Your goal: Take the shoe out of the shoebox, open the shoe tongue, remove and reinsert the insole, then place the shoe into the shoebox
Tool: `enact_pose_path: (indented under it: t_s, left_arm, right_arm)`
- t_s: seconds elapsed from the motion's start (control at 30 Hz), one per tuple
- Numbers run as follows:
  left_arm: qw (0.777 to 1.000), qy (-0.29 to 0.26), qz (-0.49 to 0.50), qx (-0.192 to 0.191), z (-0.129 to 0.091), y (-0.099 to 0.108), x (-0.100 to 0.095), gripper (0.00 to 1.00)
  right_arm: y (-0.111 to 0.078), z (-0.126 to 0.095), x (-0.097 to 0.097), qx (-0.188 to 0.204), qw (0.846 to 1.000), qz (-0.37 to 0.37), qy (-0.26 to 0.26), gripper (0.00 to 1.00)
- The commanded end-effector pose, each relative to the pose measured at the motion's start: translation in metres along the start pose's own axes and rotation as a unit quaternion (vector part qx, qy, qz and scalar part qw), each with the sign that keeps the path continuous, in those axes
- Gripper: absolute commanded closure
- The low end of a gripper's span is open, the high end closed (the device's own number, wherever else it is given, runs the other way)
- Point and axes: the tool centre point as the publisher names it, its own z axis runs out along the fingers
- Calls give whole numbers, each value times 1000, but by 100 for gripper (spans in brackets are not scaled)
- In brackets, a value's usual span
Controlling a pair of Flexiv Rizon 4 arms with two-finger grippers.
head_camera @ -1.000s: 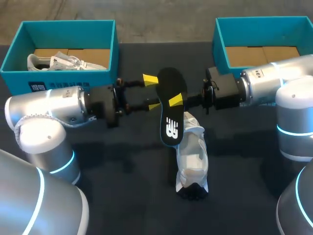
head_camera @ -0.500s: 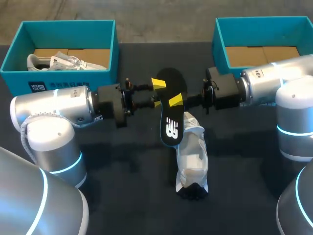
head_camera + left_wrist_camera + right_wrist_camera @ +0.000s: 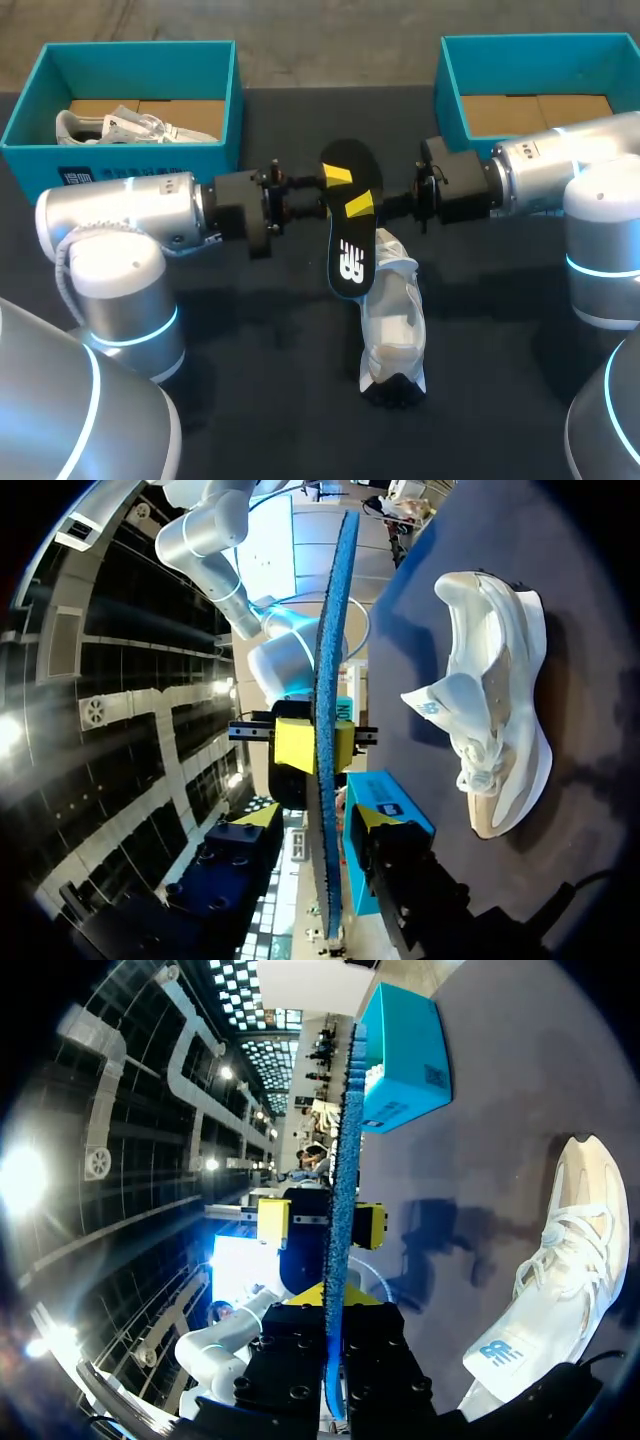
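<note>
Head view: two grippers at the insole (image 3: 350, 250), shoe (image 3: 393, 315) out on the table (image 3: 250, 330).
R gripper (image 3: 355, 205) clamped on the level black insole; L gripper (image 3: 330, 192) straddles it, fingers apparently apart w/ gaps. White shoe lies beneath the insole's near end.

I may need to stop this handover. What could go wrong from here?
1. The left gripper is open, straddling the insole right beside the right gripper, which is shut on it. The fingertips could clash.
2. The thin insole is held flat above the shoe. An uneven pinch might bend it or let it slip.
</note>
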Motion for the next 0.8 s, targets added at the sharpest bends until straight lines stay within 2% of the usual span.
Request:
enact_pose_path:
  t_s: [0.03, 0.3, 0.4, 0.8]
  left_arm:
    - [1000, 1, -2, 0, 5, 2, 3, 57]
    - [1000, 8, -4, 7, 9, 2, 6, 62]
    - [1000, 10, -4, 11, 10, 2, 7, 70]
    - [1000, 14, -5, 14, 10, 2, 10, 71]
  right_arm:
    - [-1, 1, 1, 0, 1000, 1, -2, 100]
    - [-1, 1, 1, 0, 1000, 1, -2, 100]
    - [-1, 1, 1, 0, 1000, 1, -2, 100]
    - [-1, 1, 1, 0, 1000, 1, -2, 100]
